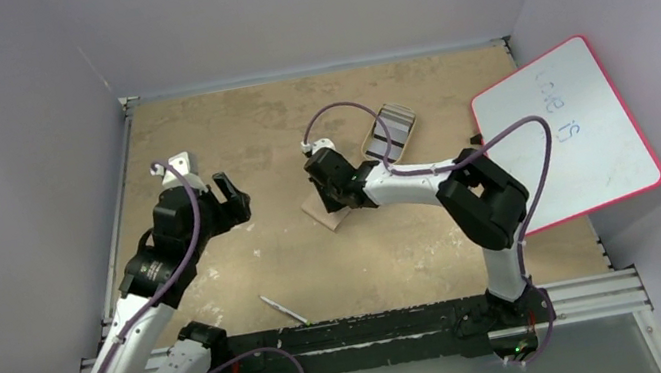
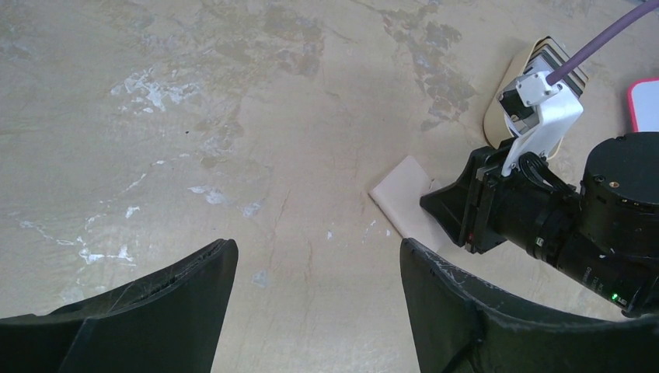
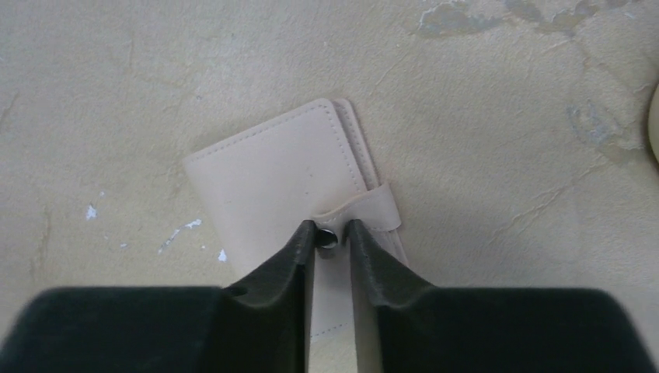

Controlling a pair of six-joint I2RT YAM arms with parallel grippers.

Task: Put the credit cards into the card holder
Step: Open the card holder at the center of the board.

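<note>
My right gripper (image 3: 330, 233) is down on the card holder (image 3: 272, 179), which lies closed and flat on the desk (image 1: 195, 128) about midway between the left and right edges, a little nearer the near edge than the far one. My two dark fingertips stand only a narrow gap apart, and the small metal snap (image 3: 328, 239) under the snap tab (image 3: 365, 210) sits right between them. I cannot tell whether I am truly pinching it or only flanking it. The tab wraps over the holder's open edge, and the pale tan cover shows its stitched border. The credit cards (image 1: 390, 128) are not in the holder. They lie stacked in the beige oval tray (image 2: 493, 116), dark stripes showing, just beyond my right wrist toward the far edge and a little to the right of the holder. My left gripper (image 2: 319, 311) hangs released, jaws spread wide, over bare desk toward the left edge. It is well apart from the holder and touching nothing. A pink-edged whiteboard (image 1: 566, 132) with some writing on it sits at the right edge, tilted and overhanging it. A slim metallic stick (image 1: 283, 309) lies by itself near the near edge, between my two arm bases.
</note>
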